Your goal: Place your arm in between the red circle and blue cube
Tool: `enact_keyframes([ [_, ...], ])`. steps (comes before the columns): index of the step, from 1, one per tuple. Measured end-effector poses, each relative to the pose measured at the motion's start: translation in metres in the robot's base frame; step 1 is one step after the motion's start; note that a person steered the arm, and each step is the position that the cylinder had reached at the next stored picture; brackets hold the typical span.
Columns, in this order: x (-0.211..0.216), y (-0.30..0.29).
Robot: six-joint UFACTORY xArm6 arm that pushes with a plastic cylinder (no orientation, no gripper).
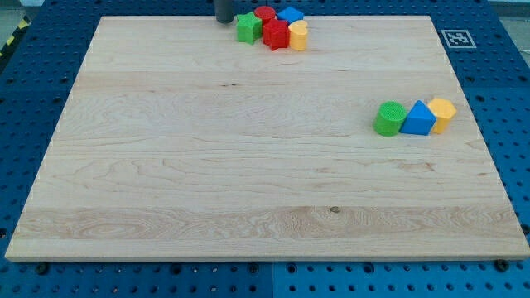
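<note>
While the wooden counter (248, 165) fills most of the view, the blocks sit in two small groups, one at the view's top and one at the view's right.

At the top edge I see my rod as a dark stub, and my tip (224, 21) rests on the counter just to the view's left of the green star block (246, 28). It is close beside that block; I cannot tell whether it touches it. As the tool is a bare rod, it has nothing that opens or closes and it grasps nothing.

The top group is tightly packed. The red circle (264, 13) lies behind the green star block, toward the view's top. The blue cube (290, 15) sits just to the view's right of the red circle, at the same top edge, and the two look nearly touching. In front of them is a second red block (276, 35), its shape angular but hard to make out, and the yellow block (298, 36) stands against its right side.

My tip is on the view's left of this whole cluster, outside it, and not in the narrow space between the red circle and the blue cube.

Well apart, at the view's right, three more blocks stand in a row, touching: a green cylinder (388, 118), a blue block (420, 118) with a peaked top, and a yellow-orange block (443, 112).
</note>
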State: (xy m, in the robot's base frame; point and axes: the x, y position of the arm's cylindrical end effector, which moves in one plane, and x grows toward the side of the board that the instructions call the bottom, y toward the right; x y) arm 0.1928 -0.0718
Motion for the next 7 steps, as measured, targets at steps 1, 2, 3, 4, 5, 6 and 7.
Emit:
enact_keyframes([
  [1,0.000,0.012],
  [2,0.000,0.023],
  [3,-0.001,0.030],
  [4,-0.001,0.038],
  [5,0.000,0.046],
  [6,0.001,0.056],
  [7,0.000,0.065],
])
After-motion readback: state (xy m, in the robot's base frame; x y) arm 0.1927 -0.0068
